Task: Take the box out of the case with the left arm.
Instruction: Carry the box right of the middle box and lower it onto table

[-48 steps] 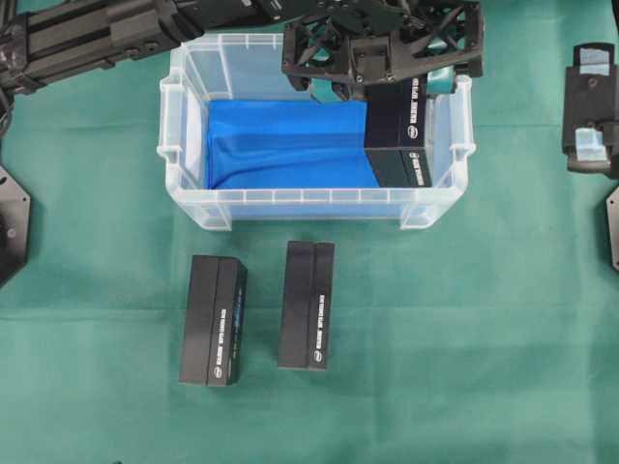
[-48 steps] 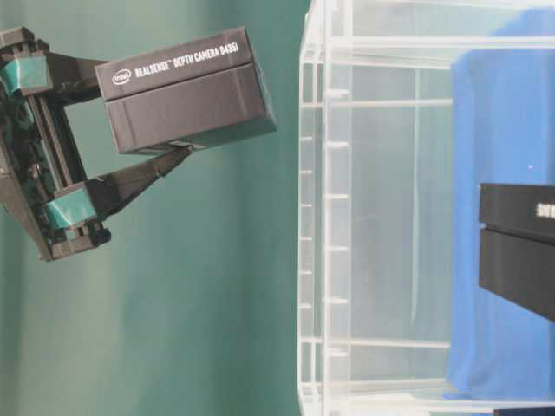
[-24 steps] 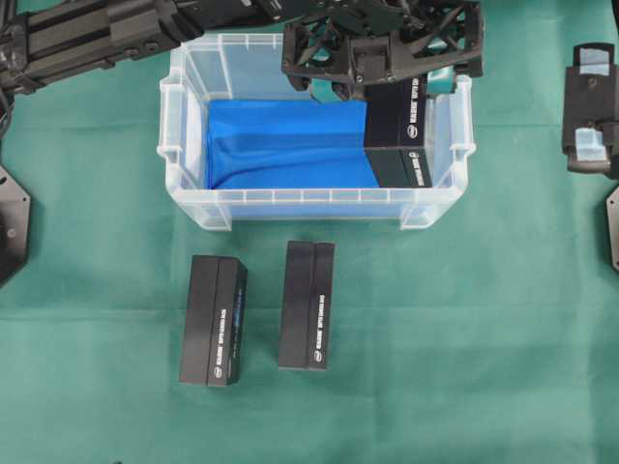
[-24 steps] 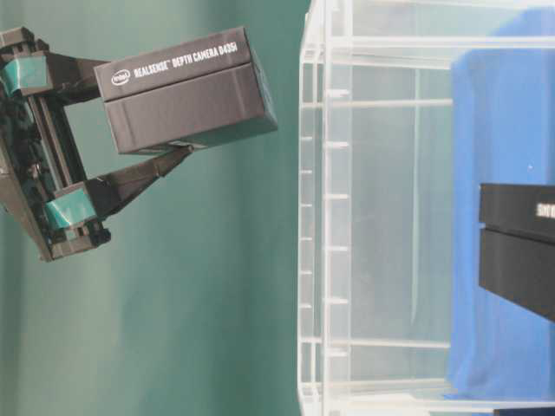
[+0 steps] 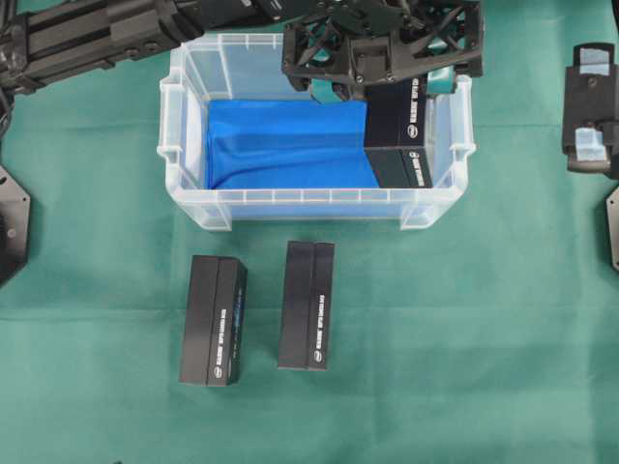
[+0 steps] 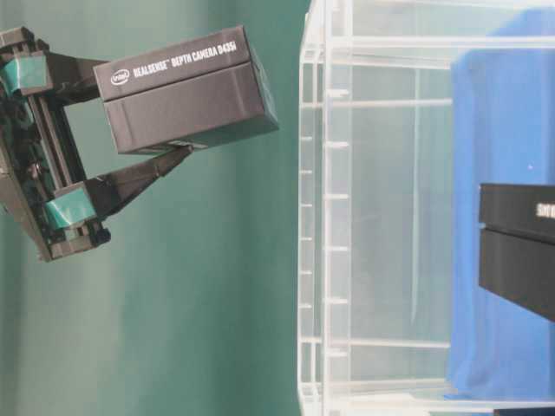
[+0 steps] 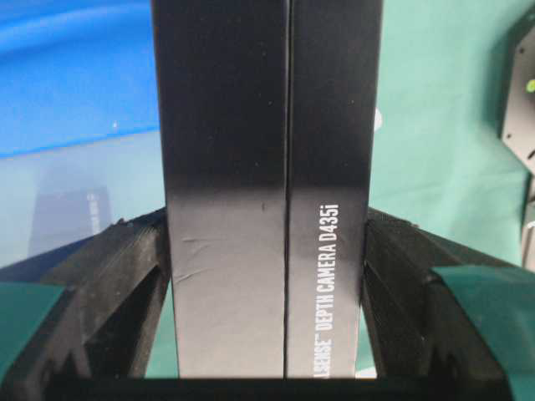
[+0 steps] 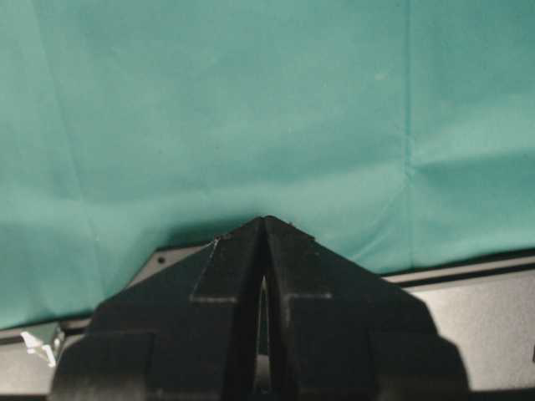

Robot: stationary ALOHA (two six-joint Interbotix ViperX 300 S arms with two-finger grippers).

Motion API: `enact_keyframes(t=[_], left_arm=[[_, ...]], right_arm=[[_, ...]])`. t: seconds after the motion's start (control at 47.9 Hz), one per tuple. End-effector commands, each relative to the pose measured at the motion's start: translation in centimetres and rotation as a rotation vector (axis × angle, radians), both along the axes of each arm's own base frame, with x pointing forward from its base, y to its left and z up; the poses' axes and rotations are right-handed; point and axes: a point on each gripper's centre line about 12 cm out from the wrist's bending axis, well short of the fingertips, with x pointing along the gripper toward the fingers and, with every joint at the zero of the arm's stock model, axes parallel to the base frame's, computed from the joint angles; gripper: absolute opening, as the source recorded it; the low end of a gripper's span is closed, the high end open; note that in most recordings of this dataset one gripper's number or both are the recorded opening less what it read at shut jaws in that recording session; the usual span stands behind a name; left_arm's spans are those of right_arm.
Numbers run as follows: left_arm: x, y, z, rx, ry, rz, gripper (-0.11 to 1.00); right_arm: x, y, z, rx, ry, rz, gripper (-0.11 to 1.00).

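The clear case point(image 5: 290, 198) with blue lining point(image 5: 280, 145) stands at the back middle of the green table. My left gripper point(image 5: 392, 92), a black lattice frame with teal pads, is over the case's right end. It is shut on a black Realsense box point(image 5: 397, 111). In the table-level view the held box point(image 6: 182, 91) hangs outside and above the case rim point(image 6: 325, 217). In the left wrist view both fingers point(image 7: 138, 259) press the box point(image 7: 267, 167). No black box lies inside the case. My right gripper point(image 8: 263, 225) is shut and empty.
Two more black boxes point(image 5: 213, 321) point(image 5: 307, 305) lie side by side on the cloth in front of the case. The right arm point(image 5: 590, 145) rests at the right edge. Black base plates sit at the left and right edges.
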Motion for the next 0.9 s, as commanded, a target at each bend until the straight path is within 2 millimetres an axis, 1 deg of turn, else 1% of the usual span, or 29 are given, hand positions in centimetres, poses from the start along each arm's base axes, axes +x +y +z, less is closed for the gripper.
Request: enact_keyframes(t=[0.0,0.167,0.23,0.501,0.543,0.69,0.836,0.878], left_arm=[[-0.9,-1.4,3.2,0.012,-0.073,-0.019,0.61],[-0.7,-3.4,3.2,-0.004,-0.076,-0.022,0.61],[-0.6,-4.5,3.2,-0.011,-0.077,-0.023,0.61],[-0.5,-9.8,3.1,-0.048,-0.079,-0.043,0.61],[-0.5,-11.0,3.0,-0.059,-0.077,-0.043,0.61],[-0.7,-14.0,2.7,-0.089,-0.069,-0.033,0.61],[-1.0,-16.5,2.5,-0.118,-0.064,-0.027,0.61],[-1.1,-17.0,2.5,-0.123,-0.064,-0.025,0.61]], right_arm=[[0.1,0.0,0.4,-0.001,-0.017,-0.003,0.02],[0.1,0.0,0.3,-0.002,-0.015,0.0,0.02],[0.1,0.0,0.4,-0.002,-0.018,0.001,0.02],[0.7,0.0,0.5,-0.002,-0.061,0.004,0.02],[0.7,0.0,0.4,-0.003,-0.062,0.007,0.02],[0.9,0.0,0.4,-0.004,-0.062,0.008,0.02],[0.9,0.0,0.3,-0.004,-0.059,0.006,0.02],[0.9,0.0,0.4,-0.002,-0.061,0.005,0.02]])
